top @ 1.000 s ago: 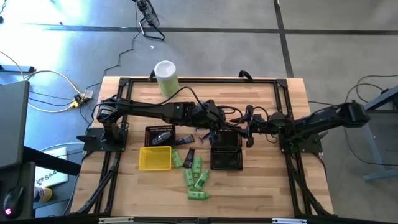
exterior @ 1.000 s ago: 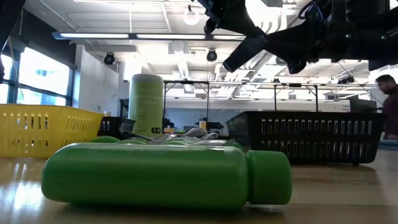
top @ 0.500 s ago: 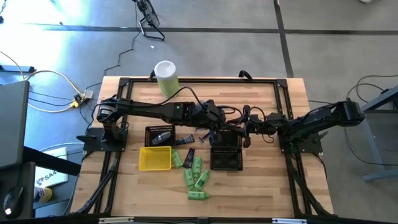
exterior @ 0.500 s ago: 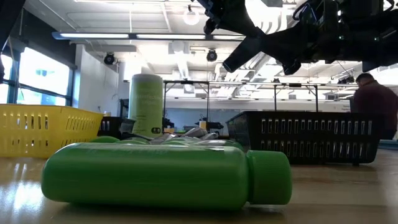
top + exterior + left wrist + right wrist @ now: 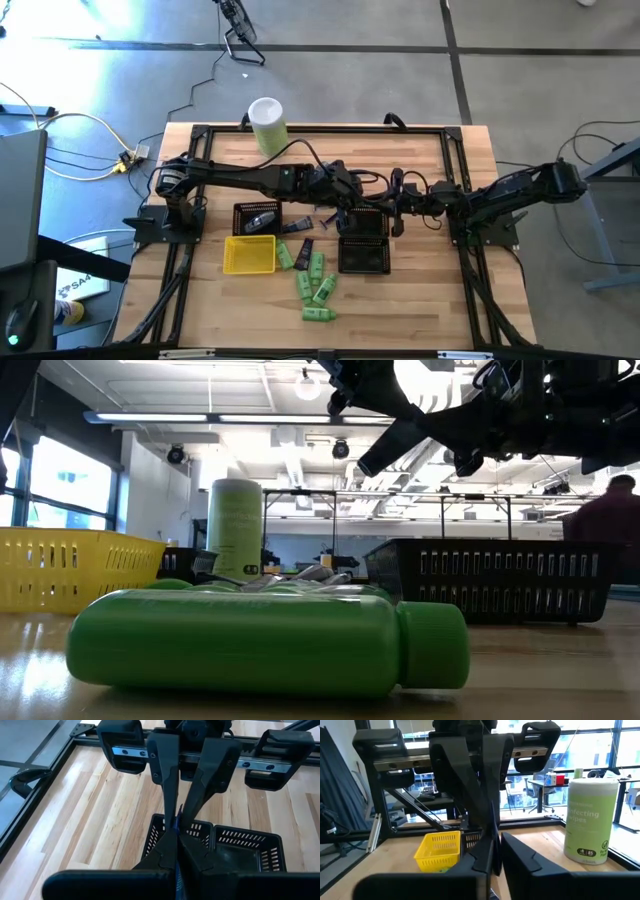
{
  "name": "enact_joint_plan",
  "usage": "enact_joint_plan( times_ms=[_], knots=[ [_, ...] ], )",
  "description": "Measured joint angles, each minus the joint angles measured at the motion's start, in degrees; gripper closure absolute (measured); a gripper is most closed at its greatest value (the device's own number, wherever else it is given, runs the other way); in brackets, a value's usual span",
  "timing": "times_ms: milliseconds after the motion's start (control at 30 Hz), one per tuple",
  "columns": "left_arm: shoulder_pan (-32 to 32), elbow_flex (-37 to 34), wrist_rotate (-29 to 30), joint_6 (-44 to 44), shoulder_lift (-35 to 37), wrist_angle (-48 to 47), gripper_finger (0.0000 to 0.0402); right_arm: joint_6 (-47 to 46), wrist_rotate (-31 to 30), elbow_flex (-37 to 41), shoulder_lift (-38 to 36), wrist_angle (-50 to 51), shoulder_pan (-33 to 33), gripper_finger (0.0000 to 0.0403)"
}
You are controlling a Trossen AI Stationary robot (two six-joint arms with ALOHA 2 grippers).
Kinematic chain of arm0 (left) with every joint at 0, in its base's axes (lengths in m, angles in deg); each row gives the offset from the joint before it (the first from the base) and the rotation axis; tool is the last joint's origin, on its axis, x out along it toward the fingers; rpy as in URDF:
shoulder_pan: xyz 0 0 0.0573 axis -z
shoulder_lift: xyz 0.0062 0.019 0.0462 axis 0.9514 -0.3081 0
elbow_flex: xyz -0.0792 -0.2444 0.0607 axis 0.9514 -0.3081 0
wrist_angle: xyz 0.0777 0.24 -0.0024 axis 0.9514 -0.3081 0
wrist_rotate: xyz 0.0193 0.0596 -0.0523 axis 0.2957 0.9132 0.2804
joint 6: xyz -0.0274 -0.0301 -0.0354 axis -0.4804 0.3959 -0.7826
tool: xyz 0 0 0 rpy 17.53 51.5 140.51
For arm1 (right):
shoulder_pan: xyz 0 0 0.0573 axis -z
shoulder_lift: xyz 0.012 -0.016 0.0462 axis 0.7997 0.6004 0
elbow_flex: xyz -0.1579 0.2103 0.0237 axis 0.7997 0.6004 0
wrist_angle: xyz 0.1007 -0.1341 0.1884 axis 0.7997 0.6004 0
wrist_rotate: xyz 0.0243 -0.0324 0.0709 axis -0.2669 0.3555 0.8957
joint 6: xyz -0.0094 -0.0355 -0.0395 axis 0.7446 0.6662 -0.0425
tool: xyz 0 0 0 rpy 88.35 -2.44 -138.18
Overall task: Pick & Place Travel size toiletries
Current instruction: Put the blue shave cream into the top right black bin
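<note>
Handover above the black mesh basket (image 5: 362, 243): my left claw (image 5: 176, 827) pinches a thin bluish packet (image 5: 178, 820) as my right claw (image 5: 492, 845) clamps it from opposite.

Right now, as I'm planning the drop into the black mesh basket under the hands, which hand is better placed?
Probably right: the right hand and left hand both pinch the thin bluish packet above the black mesh basket, but the left arm is stretched across the table.
</note>
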Motion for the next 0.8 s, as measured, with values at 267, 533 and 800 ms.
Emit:
enact_joint_plan(
  times_ms=[267,533,800],
  knots=[
    [0.0,0.0,0.0,0.0,0.0,0.0,0.0401,0.0,0.0,0.0,0.0,0.1,0.0,0.0398],
    [0.0,0.0,0.0,0.0,0.0,0.0,0.0396,-0.1,0.0,0.0,0.0,0.2,0.0,0.0399],
    [0.0,0.0,1.1,-0.4,0.0,0.7,0.0358,-0.2,-0.1,0.0,0.0,0.7,0.0,0.0399]
  ],
)
